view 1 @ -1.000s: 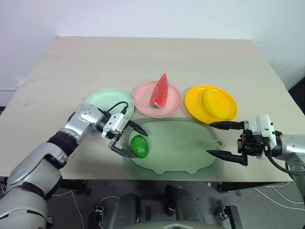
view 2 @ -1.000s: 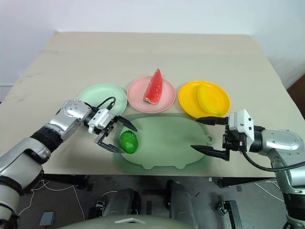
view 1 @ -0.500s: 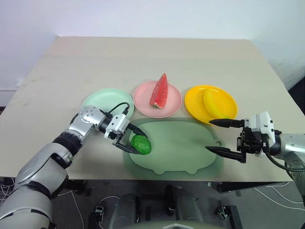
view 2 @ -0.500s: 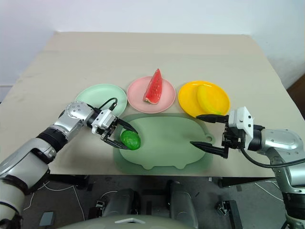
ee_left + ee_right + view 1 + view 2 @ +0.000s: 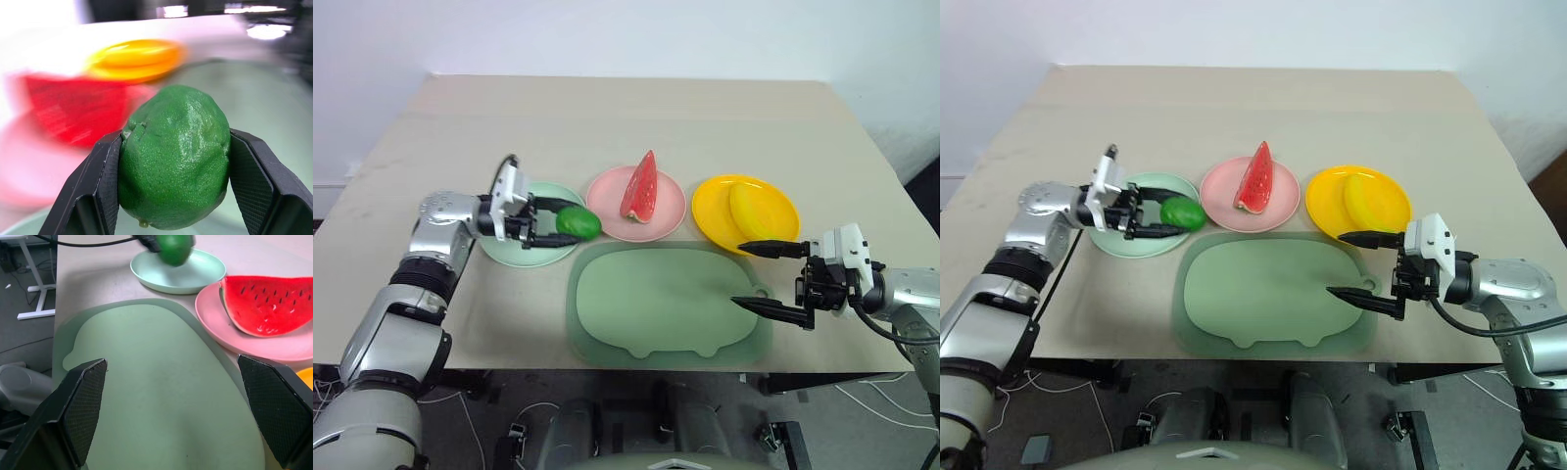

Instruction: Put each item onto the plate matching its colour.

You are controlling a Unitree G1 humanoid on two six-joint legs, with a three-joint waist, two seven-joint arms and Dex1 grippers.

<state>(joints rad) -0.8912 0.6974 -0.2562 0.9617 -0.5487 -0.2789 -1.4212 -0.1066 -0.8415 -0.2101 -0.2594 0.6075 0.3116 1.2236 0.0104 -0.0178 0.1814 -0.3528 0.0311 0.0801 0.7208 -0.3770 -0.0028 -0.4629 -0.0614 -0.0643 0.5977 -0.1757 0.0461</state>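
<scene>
Fruit of glossy green (image 5: 578,222) now sits clamped in the left end effector (image 5: 570,224) above the right edge of the mint plate (image 5: 509,245); a second ago it lay on the pig-shaped board (image 5: 666,304) with the fingers wide around it, so it has been grasped, lifted and carried across. The watermelon wedge (image 5: 639,186) stands on the pink plate (image 5: 661,217) and the banana (image 5: 754,211) lies on the yellow plate (image 5: 715,220), all on the worktop (image 5: 607,117).

Left wrist view: both black pads (image 5: 105,188) press the fruit's sides, firmly held.

Right wrist view: the right end effector (image 5: 176,406) is spread wide and empty over the board, unchanged.

Only the release onto the mint plate seems to remain; lowering first would keep the round fruit from rolling off.
</scene>
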